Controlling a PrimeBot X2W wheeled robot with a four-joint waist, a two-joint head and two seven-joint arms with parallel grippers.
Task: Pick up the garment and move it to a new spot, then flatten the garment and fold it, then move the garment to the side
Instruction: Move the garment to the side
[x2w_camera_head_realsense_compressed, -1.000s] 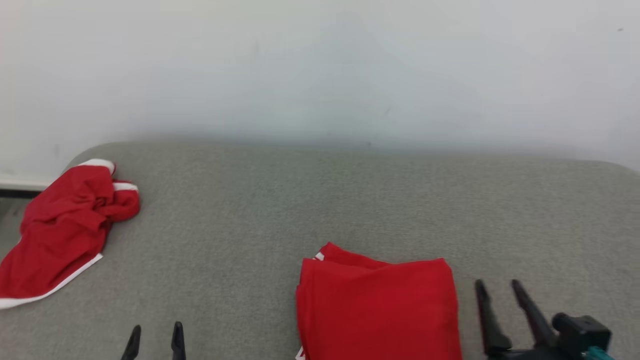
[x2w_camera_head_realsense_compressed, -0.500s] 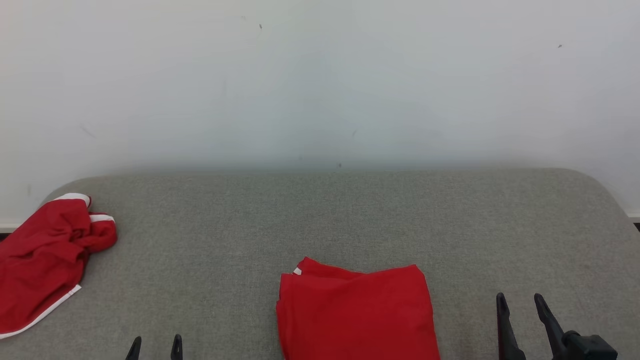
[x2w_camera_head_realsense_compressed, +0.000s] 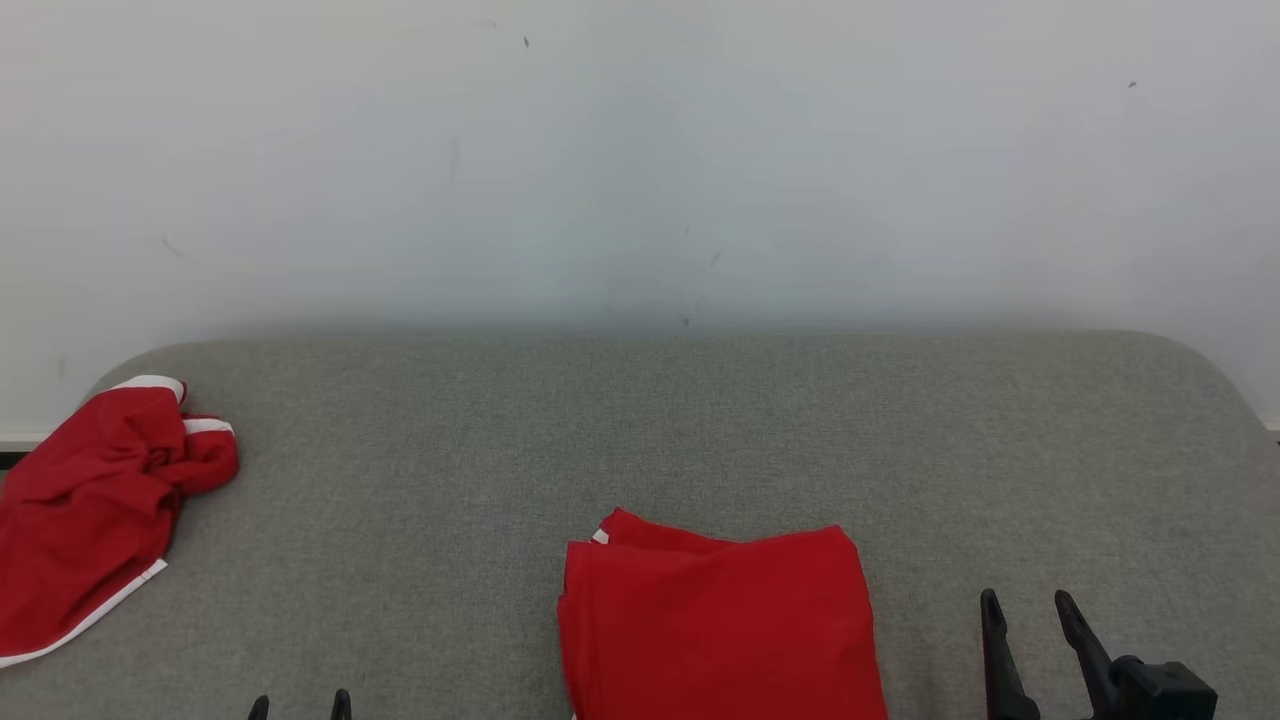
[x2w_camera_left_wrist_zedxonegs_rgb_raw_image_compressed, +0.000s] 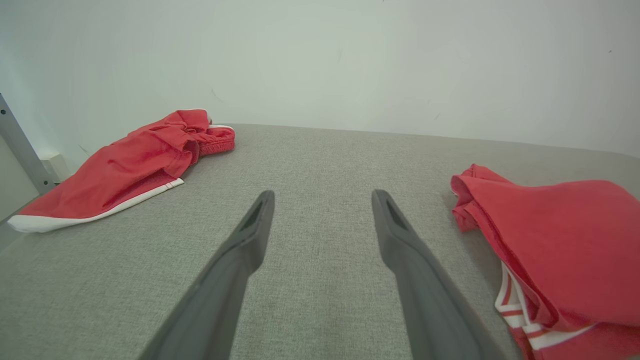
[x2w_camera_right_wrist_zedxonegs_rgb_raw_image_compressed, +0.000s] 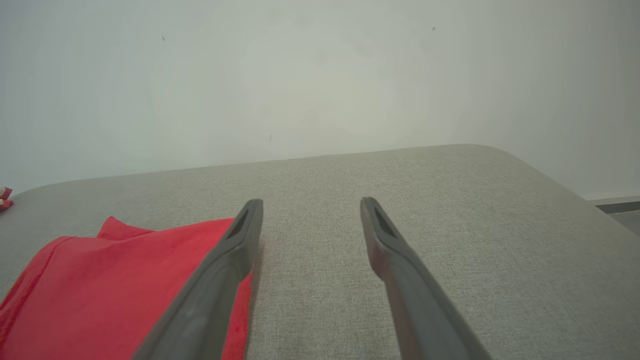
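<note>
Nearest the camera, both grippers sit low at the near edge of the grey padded table (x2w_camera_head_realsense_compressed: 640, 430). The left gripper (x2w_camera_head_realsense_compressed: 300, 705) only pokes its fingertips into the head view, and the right gripper (x2w_camera_head_realsense_compressed: 1030, 605) shows more of its fingers, which lean a bit to the left. Both have their fingers spread wide apart with nothing between them, pointing across the table toward the wall. Between them, closer to the right gripper, is the folded red garment (x2w_camera_head_realsense_compressed: 720, 630). It's a neat squarish stack at the middle of the near edge, with striped trim peeking out low down in the left wrist view. The right gripper is just beside its right side, not touching as far as I can tell. So I'd say the pick-up, flattening and folding look done, and what's left is sliding it off to the side. Further back, at the left edge, a crumpled red garment (x2w_camera_head_realsense_compressed: 90, 510) with white trim lies in a heap, maybe shorts. Behind it all is a plain pale wall (x2w_camera_head_realsense_compressed: 640, 150).
</note>
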